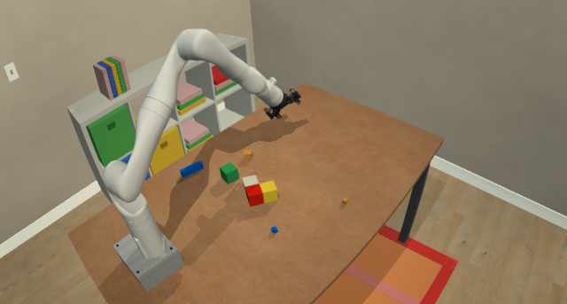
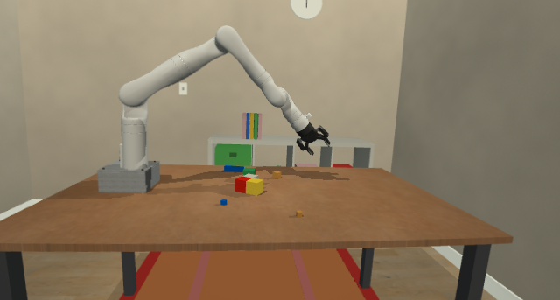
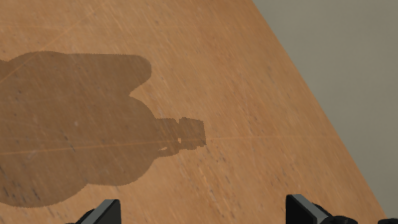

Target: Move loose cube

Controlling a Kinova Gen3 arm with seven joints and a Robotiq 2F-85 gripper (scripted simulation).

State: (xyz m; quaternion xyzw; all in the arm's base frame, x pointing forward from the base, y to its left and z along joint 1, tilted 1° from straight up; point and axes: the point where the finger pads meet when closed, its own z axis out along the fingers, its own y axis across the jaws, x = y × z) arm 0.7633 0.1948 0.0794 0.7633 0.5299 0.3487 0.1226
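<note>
Presently: one tool [image 1: 283,105] [image 2: 313,143] [image 3: 203,209], wide, empty; one green cube [image 1: 229,173] [image 2: 249,171], loose, liable to jar the white cube [image 1: 250,181] [image 2: 250,176] if pushed in askew.

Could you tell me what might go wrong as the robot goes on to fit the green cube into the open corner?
The green cube may be set down skewed, leaving a gap against the white or yellow cube.

The open gripper's fingers could knock those neighbours, which already touch the red cube.
</note>
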